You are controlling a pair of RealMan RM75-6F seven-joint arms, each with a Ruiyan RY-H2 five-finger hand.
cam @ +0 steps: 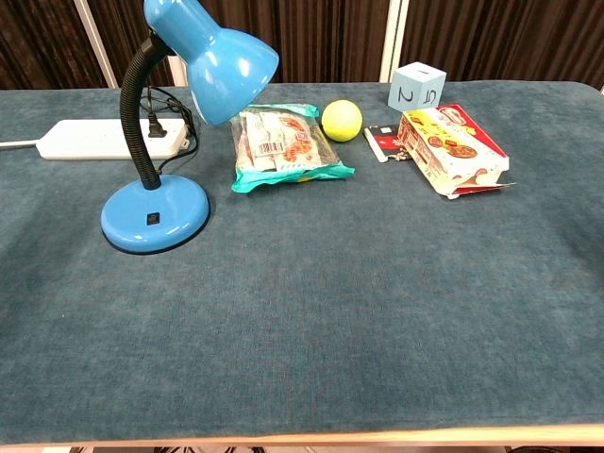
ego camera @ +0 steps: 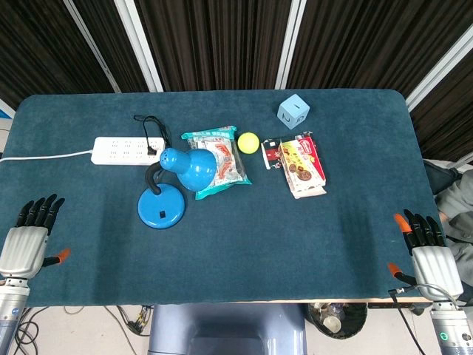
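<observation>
Both hands are held empty, fingers spread, at the table's [ego camera: 347, 244] near corners.
Left hand [ego camera: 26, 240] is nearest the lamp [ego camera: 174, 185]; right hand [ego camera: 431, 255] is nearest the box [ego camera: 301, 166]; bag [ego camera: 218, 159] and ball [ego camera: 247, 142] lie between.

White cord [ego camera: 44, 156] of the power strip [ego camera: 126, 150], cut off at left edge.

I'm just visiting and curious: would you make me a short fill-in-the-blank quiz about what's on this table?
1. The desk lamp is coloured ____.
2. The lamp's black cord plugs into the white ____ at the table's left.
3. Between the snack bag and the biscuit box lies a yellow ____.
4. The robot's left hand and right hand both hold ____.

Missing words: blue; power strip; ball; nothing
</observation>
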